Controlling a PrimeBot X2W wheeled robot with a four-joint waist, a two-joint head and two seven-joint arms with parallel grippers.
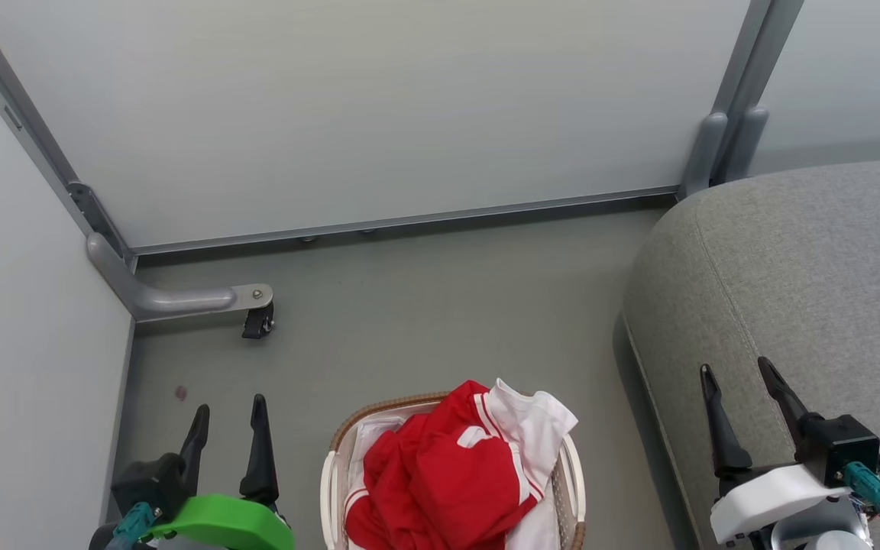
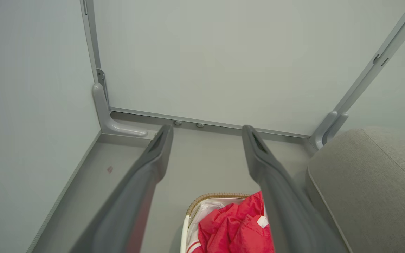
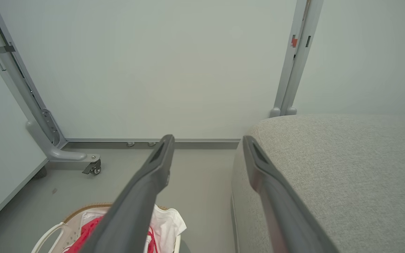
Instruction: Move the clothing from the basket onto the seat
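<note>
Red clothing (image 1: 448, 473) with white sleeves and stripes lies piled in the small white basket (image 1: 331, 477) with a brown woven rim, on the floor at the bottom centre of the head view. The clothing (image 2: 237, 228) and basket (image 2: 185, 232) also appear low in the left wrist view, and the clothing (image 3: 83, 232) low left in the right wrist view. My left gripper (image 1: 228, 412) stands open left of the basket, holding nothing. My right gripper (image 1: 738, 374) is open and empty over the left part of the grey sofa seat (image 1: 814, 267).
Pale partition panels (image 1: 379, 107) close off the back and left. A grey metal foot with a small black caster (image 1: 257, 321) juts onto the floor at back left. Grey floor (image 1: 440, 305) lies between basket and panels.
</note>
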